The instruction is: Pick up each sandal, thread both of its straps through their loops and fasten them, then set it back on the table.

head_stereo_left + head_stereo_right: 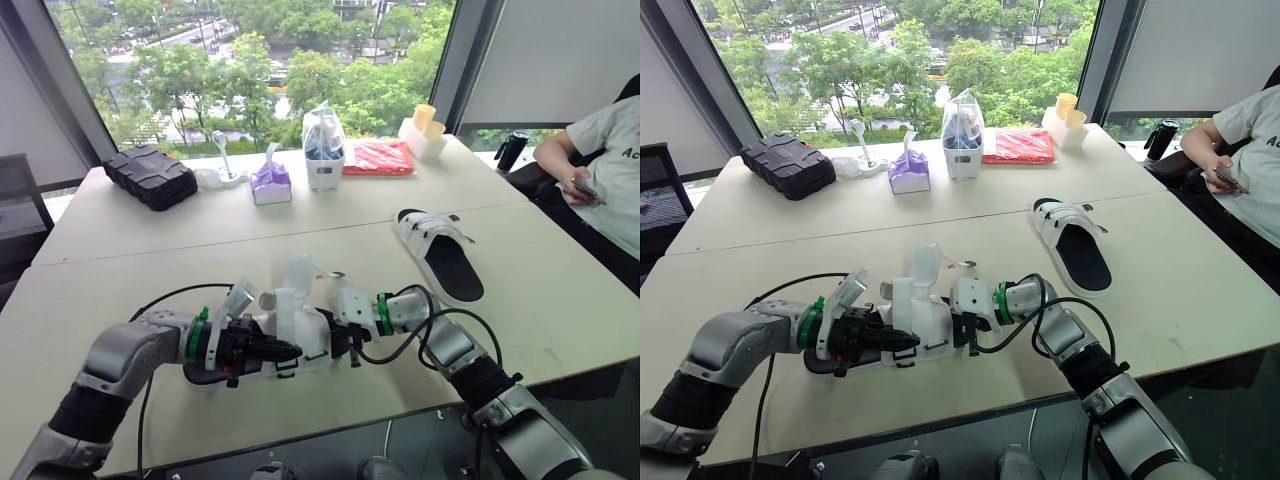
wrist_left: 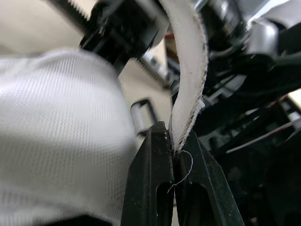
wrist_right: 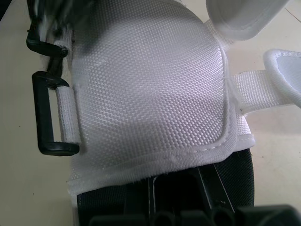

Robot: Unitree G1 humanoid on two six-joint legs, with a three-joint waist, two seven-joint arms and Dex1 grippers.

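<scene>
The held sandal sits just above the near edge of the table, its long axis running along that edge, with the left gripper at its left end and the right gripper at its right end. The left gripper is closed tight on the frayed tip of a white strap, which curves up and away from the pinch. A black loop lies just beyond and to one side of that tip, so feeding the strap looks like a short push forward by the left arm, the nearer one. The right gripper is pressed against the sole's end, but whether it is clamped there cannot be told. There are two sandals. The second sandal lies flat towards the table's right edge, sole down, long axis running far to near, nearer the right arm. On the held sandal the right wrist view shows two black loops and two loose white straps.
</scene>
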